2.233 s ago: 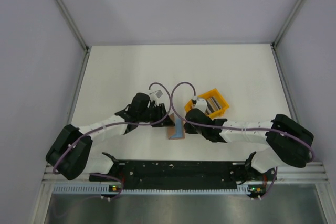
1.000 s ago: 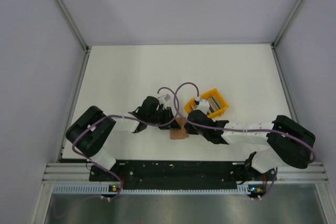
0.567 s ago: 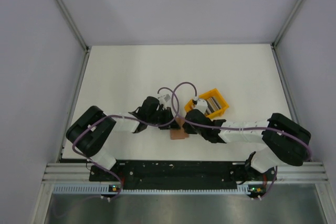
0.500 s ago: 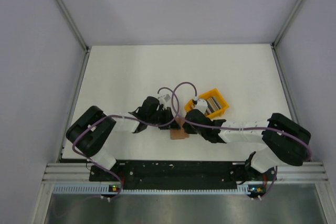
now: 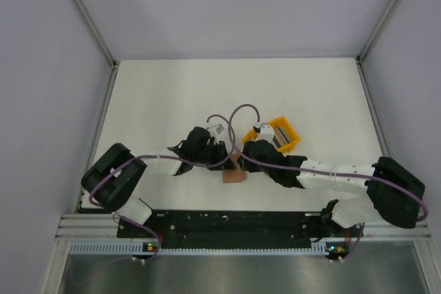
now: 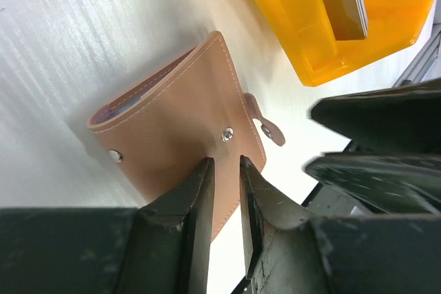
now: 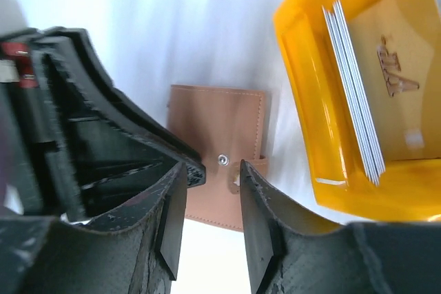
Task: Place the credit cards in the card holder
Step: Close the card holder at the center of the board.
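Right gripper [image 7: 213, 167] fingers part-open, empty, straddling snap of card holder [image 7: 215, 129], which lies closed on table [image 5: 158, 94]. Left gripper [image 6: 225, 163] fingers nearly together at holder's edge; grip unclear. Credit cards [image 7: 353, 87] stand in yellow tray [image 7: 303, 101] just beside. Step: closing holder. Next likely: right fastens strap, left steadies holder. Left arm [image 5: 162, 163] and right arm [image 5: 331, 173] reach inward, low, wrists meeting.

Left claw [image 6: 224, 163], right claw [image 7: 212, 169] and yellow tray [image 7: 303, 122] crowd the card holder [image 6: 172, 129]; its near side is open.
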Robot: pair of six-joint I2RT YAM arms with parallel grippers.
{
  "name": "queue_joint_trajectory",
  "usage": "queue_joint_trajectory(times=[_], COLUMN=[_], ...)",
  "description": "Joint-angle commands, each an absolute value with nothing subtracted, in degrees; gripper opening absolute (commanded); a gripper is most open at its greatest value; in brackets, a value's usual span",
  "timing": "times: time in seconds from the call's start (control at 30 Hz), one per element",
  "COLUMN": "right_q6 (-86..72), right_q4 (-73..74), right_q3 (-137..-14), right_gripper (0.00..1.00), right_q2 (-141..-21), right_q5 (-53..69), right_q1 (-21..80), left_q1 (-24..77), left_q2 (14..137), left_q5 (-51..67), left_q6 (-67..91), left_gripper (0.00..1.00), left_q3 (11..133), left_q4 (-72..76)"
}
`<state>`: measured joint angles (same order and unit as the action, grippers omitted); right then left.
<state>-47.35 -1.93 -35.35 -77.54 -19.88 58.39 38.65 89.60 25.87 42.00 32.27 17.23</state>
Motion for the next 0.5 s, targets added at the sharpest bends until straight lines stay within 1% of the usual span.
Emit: queue_joint_trajectory(times=[0.0,0.07,0.17,0.2,0.4,0.47], right_q6=[-41.7,-41.6,-42.1,-42.2,-40.4,-39.6], right_q4=[-0.2,-0.2,1.7,1.7,0.9,0.4], right_q3=[-38.7,-38.1,-36.0,-35.3,-33.0,-32.9], right_gripper=[0.37,0.35,0.23,0.2,0.14,0.13], right_q2=[-71.6,-70.2,-69.0,-68.7,-69.5,-70.4], right_q5=[-20.0,-18.6,-17.4,-16.6,-10.1,-7.8], right_q1=[57.7,56.2,54.0,53.2,51.1,51.0], left_q1=[38.8,38.8,38.8,38.8,38.7,38.7], left_q2=[85.6,84.1,82.0,81.2,79.1,79.3], left_q5=[21.3,20.2,18.2,17.5,14.2,12.2], left_q6=[39.0,38.5,36.8,36.3,33.2,32.3], left_gripper=[0.27,0.29,0.31,0.32,0.41,0.48], left_q3=[34.2,34.7,35.7,35.7,35.9,35.4], left_q4=[11.4,9.4,6.1,5.2,1.0,0.3])
